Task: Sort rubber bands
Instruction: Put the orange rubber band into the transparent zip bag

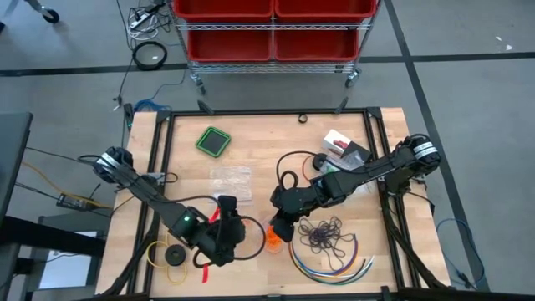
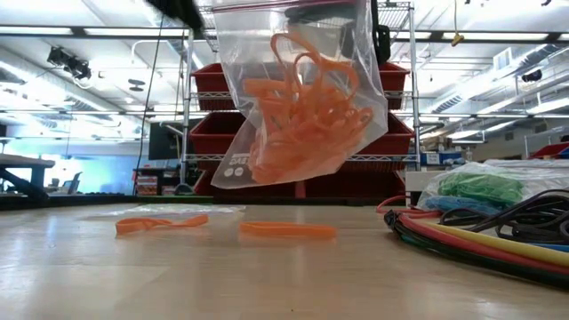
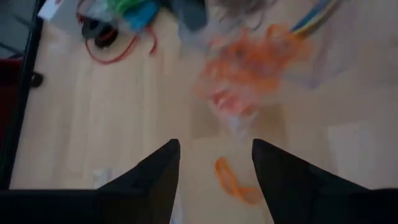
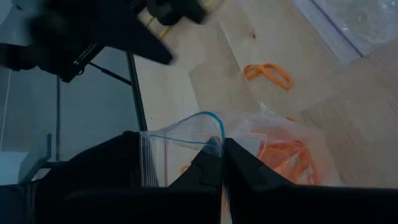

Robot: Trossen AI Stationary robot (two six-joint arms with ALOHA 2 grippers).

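left pincer (image 1: 227, 238): high over the desk's front-left part, fingers (image 3: 155, 180) spread apart, nothing between them; released
yellow ring (image 1: 165, 253): flat on the desk at the front-left, black disc inside it, just beside the left arm
loose orange bands (image 2: 286, 230): two small orange bunches lying flat on the wood, one further left (image 2: 161, 223), apart from each other; in the left wrist view one orange loop (image 3: 231, 180) lies on the desk just ahead of the spread fingers
green square pad (image 1: 214, 140): back-left part of the desk, well apart from both arms
clear flat bag (image 1: 231, 178): lying on the desk mid-left, behind the left pincer; contents cannot tell
held bag (image 2: 298, 89): clear zip bag hanging above the desk, full of orange rubber bands (image 2: 302, 120), not touching the wood in the low view
right pincer (image 4: 214, 163): clenched on the top edge of the held bag, near the desk's middle (image 1: 280, 224); bag mouth partly open beside the fingers
dark bands (image 1: 324, 234): tangle of thin dark loops lying loose on the desk, right of the held bag
coloured cables (image 1: 334, 263): long curved bundle at the front, curling around the dark bands' near side
green bands (image 2: 480, 188): bunch inside another clear bag, right side in the low view, behind the cables
desk (image 1: 259, 280): light wood, black frame rails
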